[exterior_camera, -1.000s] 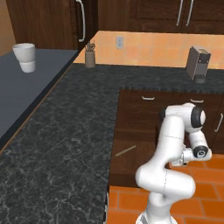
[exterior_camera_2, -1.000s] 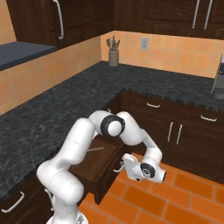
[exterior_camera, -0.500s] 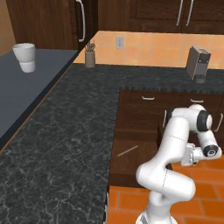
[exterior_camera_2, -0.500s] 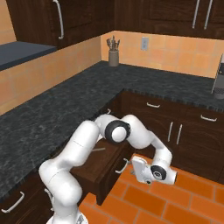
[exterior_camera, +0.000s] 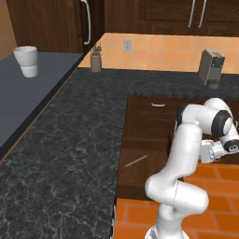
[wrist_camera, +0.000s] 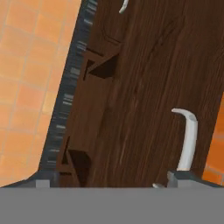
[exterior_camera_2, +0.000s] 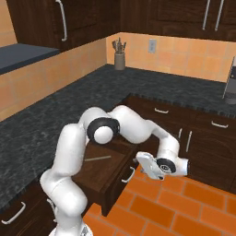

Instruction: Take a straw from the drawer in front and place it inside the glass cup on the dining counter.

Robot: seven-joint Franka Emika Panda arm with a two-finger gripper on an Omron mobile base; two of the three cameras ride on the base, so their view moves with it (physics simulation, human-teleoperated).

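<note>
- A white cup (exterior_camera: 26,61) stands far left on a raised grey ledge (exterior_camera: 28,95), well apart from the work but apparently the cup the straw is to go into.
- Right of it the black counter (exterior_camera: 70,154) runs past a utensil pot (exterior_camera: 96,61) set against the tiled back wall.
- The drawer (exterior_camera: 142,158) stands pulled out from under the counter's edge, its inside open to view from above, which suggests it was opened to give reach to what lies in it.
- The straw (exterior_camera: 136,161) lies flat on the drawer floor near the left wall, touching nothing else; its long axis runs diagonally, the far end pointing up and right toward the cabinets, the near end toward the counter.
- In the right base view the same straw (exterior_camera_2: 97,158) lies along the drawer floor, roughly level across the picture.
- The gripper (exterior_camera_2: 144,167) hangs just outside the drawer front, beside the handle (exterior_camera_2: 127,175), jaws spread wide and holding nothing.
- The hand view looks along the dark wood front, with the silver handle (wrist_camera: 188,142) close by.
- Far right, a coffee machine (exterior_camera: 211,68) sits on the back counter.
- Likely next: lift over the drawer and come down on the straw across its length.
</note>
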